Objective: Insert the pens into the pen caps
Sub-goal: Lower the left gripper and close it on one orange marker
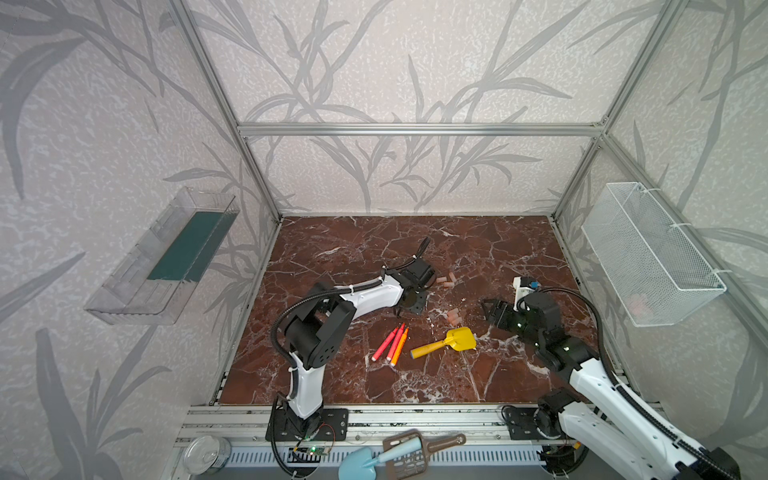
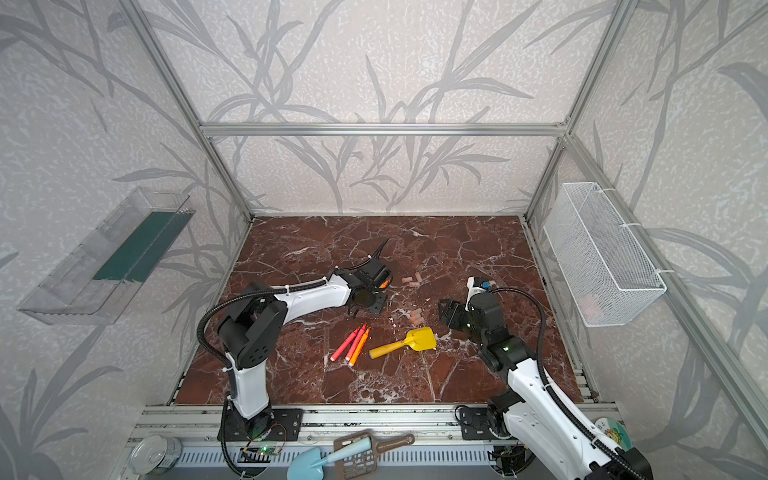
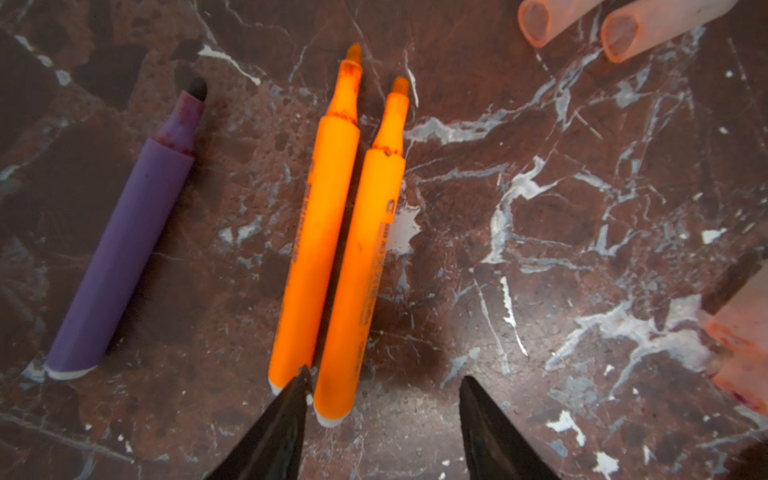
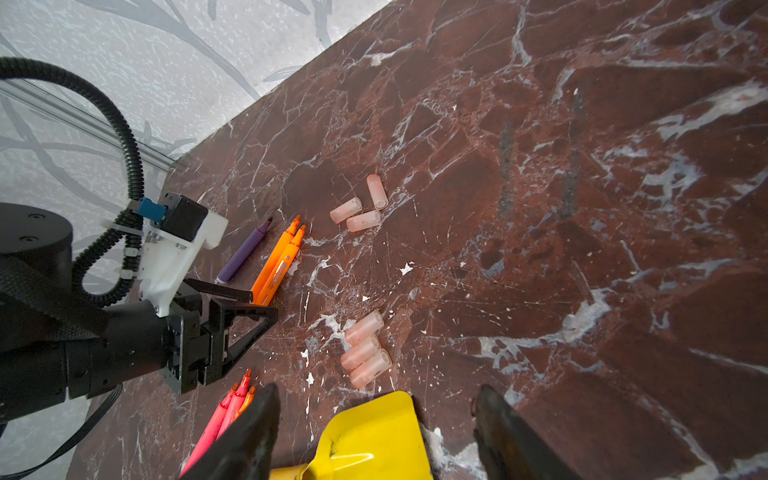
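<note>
- Blue toy shovel (image 1: 359,464) and brown sifter (image 1: 419,446) lie on the front rail at 6 o'clock in both top views, off the marble table (image 1: 332,249).
- left gripper (image 3: 385,376): low over table centre, jaws apart at a medium gap, nothing clamped.
- One fingertip (image 3: 286,415) is over the seam between the two orange pens (image 3: 316,249) at their white ends, the other over bare marble. The tail of one orange pen lies between the jaws. Contact: cannot tell.
- The two orange pens lie side by side, touching, uncapped, nibs pointing away from the claw.
- purple pen (image 3: 124,257): just beside the pair, apart from it, angled, uncapped, dark nib.
- right gripper (image 4: 377,390): jaws wide, empty, hovering at 3 o'clock of table centre, near the blade of the yellow shovel (image 1: 446,343).
- three-pen bunch (image 1: 395,344): two pinkish-red and one orange, uncapped, on the table at 7 o'clock of centre and 9 o'clock of the yellow shovel.
- far cap trio (image 1: 448,281): at 1 o'clock of centre, on their sides, loose.
- near cap trio (image 1: 455,318): at 3 o'clock of centre and 12 o'clock of the shovel blade, packed side by side, loose.
</note>
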### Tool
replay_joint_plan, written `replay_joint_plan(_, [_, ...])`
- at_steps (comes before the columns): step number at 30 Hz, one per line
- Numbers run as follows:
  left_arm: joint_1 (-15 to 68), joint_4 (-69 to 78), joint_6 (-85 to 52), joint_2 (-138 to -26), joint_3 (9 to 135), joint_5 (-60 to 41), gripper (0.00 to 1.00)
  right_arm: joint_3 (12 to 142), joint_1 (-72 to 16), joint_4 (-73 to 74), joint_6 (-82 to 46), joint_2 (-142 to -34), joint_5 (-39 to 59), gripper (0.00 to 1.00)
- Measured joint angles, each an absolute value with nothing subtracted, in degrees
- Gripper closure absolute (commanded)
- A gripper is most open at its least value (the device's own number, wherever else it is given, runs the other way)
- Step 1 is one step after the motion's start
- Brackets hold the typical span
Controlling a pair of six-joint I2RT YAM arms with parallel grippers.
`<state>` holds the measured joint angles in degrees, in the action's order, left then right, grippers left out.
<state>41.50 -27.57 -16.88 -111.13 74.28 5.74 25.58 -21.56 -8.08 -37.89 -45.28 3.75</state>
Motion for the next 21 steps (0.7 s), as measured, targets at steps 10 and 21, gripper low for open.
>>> replay_joint_plan(10, [41.5,-29.1,-16.4,-113.8,76.0,3.5,0.45,25.5,-21.6,-8.9,-37.9,-43.4,3.9,0.27])
replay_joint_plan(21, [40.4,-30.8,-16.6,-115.6,78.7,1.6,0.55,25.4,-21.6,-8.9,-37.9,-44.3,3.9,0.27])
